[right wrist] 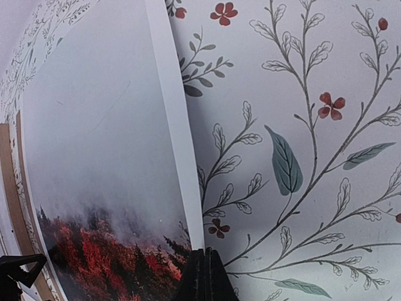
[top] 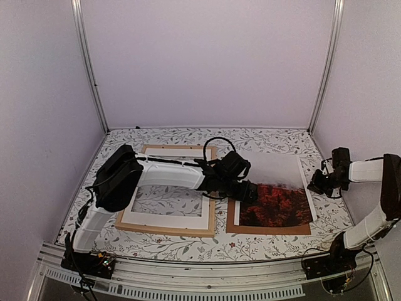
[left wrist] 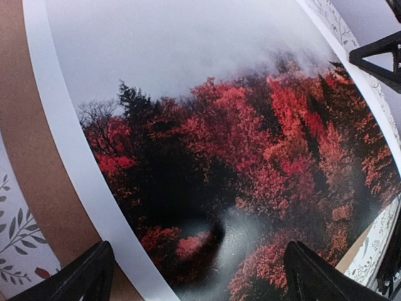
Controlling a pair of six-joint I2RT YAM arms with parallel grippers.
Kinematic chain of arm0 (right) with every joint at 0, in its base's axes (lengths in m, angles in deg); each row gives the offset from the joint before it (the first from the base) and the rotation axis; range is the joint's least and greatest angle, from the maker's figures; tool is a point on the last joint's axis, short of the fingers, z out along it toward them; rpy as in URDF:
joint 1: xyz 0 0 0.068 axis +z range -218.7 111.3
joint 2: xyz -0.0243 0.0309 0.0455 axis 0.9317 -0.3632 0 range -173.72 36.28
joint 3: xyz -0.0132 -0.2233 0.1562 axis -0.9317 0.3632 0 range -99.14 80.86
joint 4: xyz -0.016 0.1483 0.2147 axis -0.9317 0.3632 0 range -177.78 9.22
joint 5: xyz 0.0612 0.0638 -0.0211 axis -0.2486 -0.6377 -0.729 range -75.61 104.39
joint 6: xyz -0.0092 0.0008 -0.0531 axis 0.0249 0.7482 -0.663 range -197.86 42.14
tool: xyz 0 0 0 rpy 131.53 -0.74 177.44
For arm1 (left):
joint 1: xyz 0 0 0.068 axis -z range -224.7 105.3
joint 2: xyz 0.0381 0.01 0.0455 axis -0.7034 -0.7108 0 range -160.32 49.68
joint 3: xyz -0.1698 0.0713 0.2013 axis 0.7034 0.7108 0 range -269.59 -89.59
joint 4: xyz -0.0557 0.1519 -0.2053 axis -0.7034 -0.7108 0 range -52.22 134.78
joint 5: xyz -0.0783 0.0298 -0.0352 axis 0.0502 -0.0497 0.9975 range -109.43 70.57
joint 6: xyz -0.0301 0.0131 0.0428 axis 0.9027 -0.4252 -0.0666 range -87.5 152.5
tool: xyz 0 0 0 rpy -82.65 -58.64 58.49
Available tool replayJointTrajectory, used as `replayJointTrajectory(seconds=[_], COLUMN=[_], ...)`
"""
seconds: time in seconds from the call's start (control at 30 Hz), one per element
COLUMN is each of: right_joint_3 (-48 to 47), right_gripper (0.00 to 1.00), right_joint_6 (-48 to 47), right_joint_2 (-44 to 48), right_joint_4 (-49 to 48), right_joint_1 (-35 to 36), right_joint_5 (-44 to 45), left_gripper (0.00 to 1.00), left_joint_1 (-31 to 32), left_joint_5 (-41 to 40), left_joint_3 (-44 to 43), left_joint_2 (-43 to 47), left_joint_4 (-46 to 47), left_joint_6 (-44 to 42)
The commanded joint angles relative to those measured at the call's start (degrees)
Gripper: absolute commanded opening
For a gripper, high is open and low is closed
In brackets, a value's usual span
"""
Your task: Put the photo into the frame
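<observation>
Two black fingers (left wrist: 88,276) of the left hand (left wrist: 200,279) fill the bottom corners of its wrist view. They are spread wide and grasp nothing. Directly under this hand lies the photo (left wrist: 238,157), its dark red foliage half nearest the fingertips and the misty grey half beyond them. Whether the tips press on the print cannot be told.

The photo has a white border and its right side is raised above a brown backing board (top: 269,229). The board shows past the print on the hand's left and near sides.

To the left hand's right, at the photo's right-side edge, sits the right hand (top: 316,184). Its fingers are clenched together on the photo's edge, with the tips at the white border.

To the left hand's left, just beside the board, the frame (top: 166,231) lies flat on the flowered table (top: 263,141). A white mat (top: 166,219) lies inside it, and the left arm (top: 169,175) reaches across above it.
</observation>
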Motion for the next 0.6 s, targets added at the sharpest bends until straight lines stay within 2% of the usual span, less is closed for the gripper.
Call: replayJointTrajectory(seconds=[0.0, 0.4, 0.57], right_joint_3=[1.16, 1.26, 1.98], right_gripper=[0.02, 0.20, 0.22], right_joint_6=[-0.65, -0.39, -0.15], right_joint_2=[-1.46, -5.03, -5.82], right_joint_4=[-2.01, -3.03, -3.62], right_joint_1=[-0.69, -1.83, -2.05], right_joint_5=[0.84, -1.00, -3.76], left_gripper=[0.96, 0.95, 0.95], left_joint_1=[1.11, 1.12, 1.17], left_joint_5=[1.03, -0.15, -0.49], left_joint_3=[-0.94, 1.25, 2.00], left_joint_2=[-2.24, -1.30, -0.76], left_joint_4=[-1.21, -0.97, -0.45], left_joint_6=[0.29, 0.54, 0.45])
